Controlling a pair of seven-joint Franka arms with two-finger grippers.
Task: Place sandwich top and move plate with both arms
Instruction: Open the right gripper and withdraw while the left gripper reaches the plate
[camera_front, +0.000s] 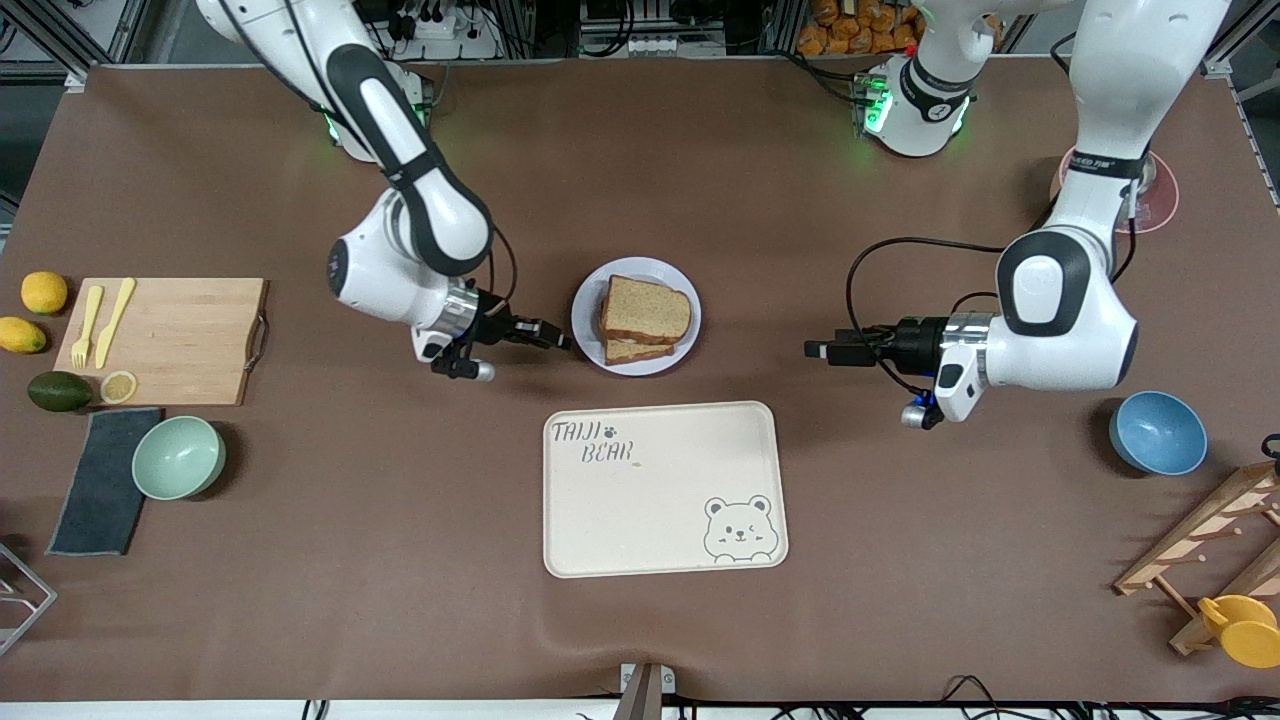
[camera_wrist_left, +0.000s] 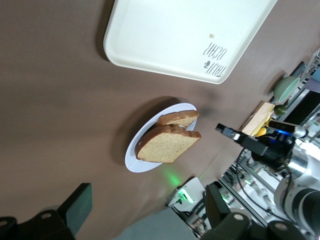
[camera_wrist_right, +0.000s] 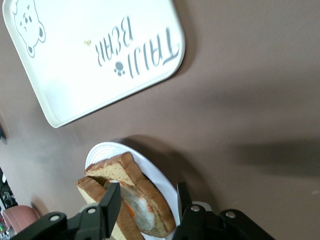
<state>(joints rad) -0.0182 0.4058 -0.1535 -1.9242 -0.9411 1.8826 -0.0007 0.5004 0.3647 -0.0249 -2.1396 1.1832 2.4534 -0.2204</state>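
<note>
Brown table (camera_front: 400, 520): plate (camera_front: 684, 310) holds sandwich top (camera_front: 646, 309); tray (camera_front: 665, 488) bare; right gripper (camera_front: 553, 334), left gripper (camera_front: 822, 350) both parted.

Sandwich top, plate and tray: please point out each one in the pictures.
sandwich top (camera_front: 646, 307), front view, middle of the crumb face.
plate (camera_front: 586, 312), front view, bare rim.
tray (camera_front: 650, 510), front view, bare middle.

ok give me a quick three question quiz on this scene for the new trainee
1. True or false: the sandwich top already lies on the sandwich on the plate.
2. Which gripper is at the plate's rim? A) left B) right
3. Fill in: the bear-printed tray is ____ to the front camera than the plate.

Key: 1 true. 2 B: the right gripper is at the rim; the left gripper, open, is apart, toward the left arm's end. 3 nearer.
</note>
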